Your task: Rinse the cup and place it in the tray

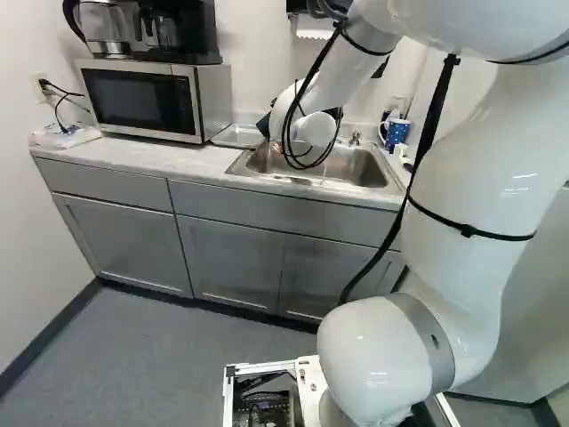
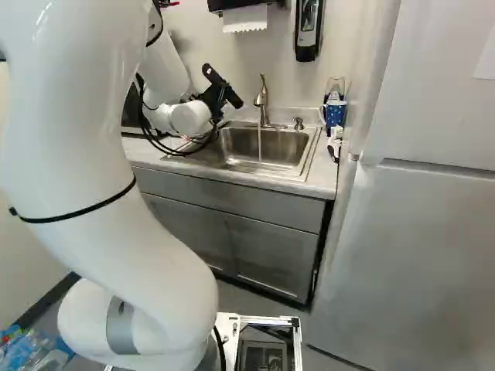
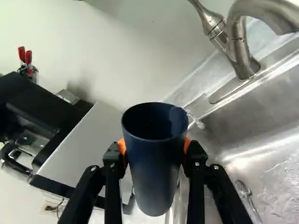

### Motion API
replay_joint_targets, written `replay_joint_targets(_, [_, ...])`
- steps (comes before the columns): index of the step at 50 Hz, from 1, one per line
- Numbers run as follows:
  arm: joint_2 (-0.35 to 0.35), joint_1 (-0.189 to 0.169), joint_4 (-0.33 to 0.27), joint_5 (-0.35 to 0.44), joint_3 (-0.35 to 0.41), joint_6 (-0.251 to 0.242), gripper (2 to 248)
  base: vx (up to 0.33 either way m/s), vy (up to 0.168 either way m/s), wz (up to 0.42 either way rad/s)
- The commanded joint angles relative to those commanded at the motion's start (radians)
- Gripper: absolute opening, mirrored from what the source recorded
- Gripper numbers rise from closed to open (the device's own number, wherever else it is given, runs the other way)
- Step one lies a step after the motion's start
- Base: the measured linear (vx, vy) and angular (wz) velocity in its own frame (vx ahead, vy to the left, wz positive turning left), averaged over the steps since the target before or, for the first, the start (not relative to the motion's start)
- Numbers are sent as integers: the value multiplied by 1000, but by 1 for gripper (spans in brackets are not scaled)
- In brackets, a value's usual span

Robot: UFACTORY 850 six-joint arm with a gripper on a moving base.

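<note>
Steel sink (image 2: 286,141), water (image 2: 260,145) running — the end effector (image 3: 155,148), parted just cup-wide, clasps the blue cup (image 3: 156,170) — rinse progress unclear, setting down remains.

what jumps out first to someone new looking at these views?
Probably the bulky white arm, which takes up the right side of the left base view. Next, the dark blue cup, held between the orange pads of the pincer. Then the faucet, with a thin stream of water running into the steel sink.
</note>
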Motion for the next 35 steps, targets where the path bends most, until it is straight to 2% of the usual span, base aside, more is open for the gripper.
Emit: replay_joint_targets(35, [0,0,0,0,0,368,126,0,0,0])
